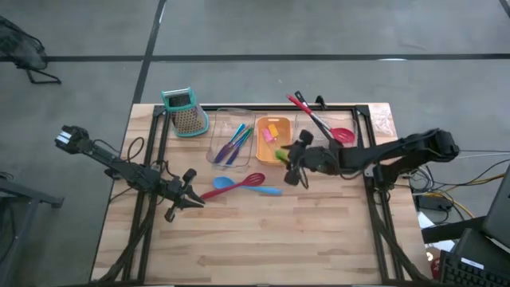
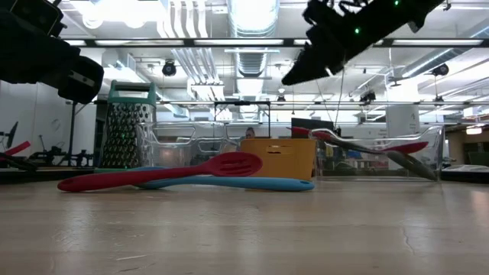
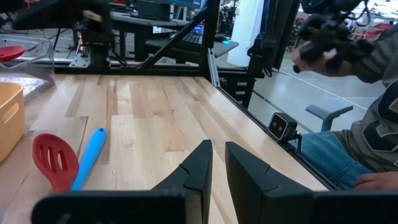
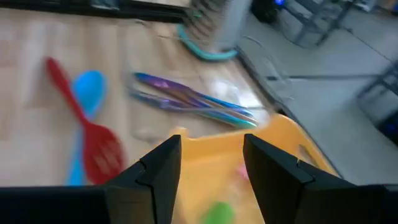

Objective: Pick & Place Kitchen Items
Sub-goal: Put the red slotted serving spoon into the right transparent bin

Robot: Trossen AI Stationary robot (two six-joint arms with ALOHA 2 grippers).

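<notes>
**Sorting partly done, two utensils left on the counter**

Utensils are mostly put away, judging from how things lie. The thin sticks [image 1: 232, 143] sit in the clear tray [image 1: 217, 140] near the far edge, the small pieces [image 1: 276, 135] lie in the orange tray [image 1: 262, 151] beside it, and the black spoon [image 1: 317, 121] and a red spoon [image 1: 343, 135] rest in another clear bin [image 2: 428, 145] toward the far right corner. A metal grater [image 1: 186, 112] stands at the far left corner. What is left out, as far as can be seen, is the red spatula [image 1: 243, 183] and the blue spoon [image 1: 231, 186], lying crossed on the bare counter [image 1: 271, 239] just in front of the trays.

The right gripper [image 1: 293, 163] hangs above the near rim of the orange tray, its fingers [image 4: 155, 171] partly open and holding nothing; through its wrist camera a green piece [image 4: 217, 213] shows in the tray between and below them, while the red spatula and blue spoon lie off to one side, well apart from the fingers. It looks raised, not touching the tray.

The left gripper [image 1: 185, 199] sits over the counter left of centre, just beside the bowl end of the blue spoon. Its fingers [image 3: 196, 168] stand narrow, nearly closed and empty, pointing across open wood; the spatula's slotted head and the blue handle lie beside them, not between them. That arm seems better placed for the next pick.
</notes>
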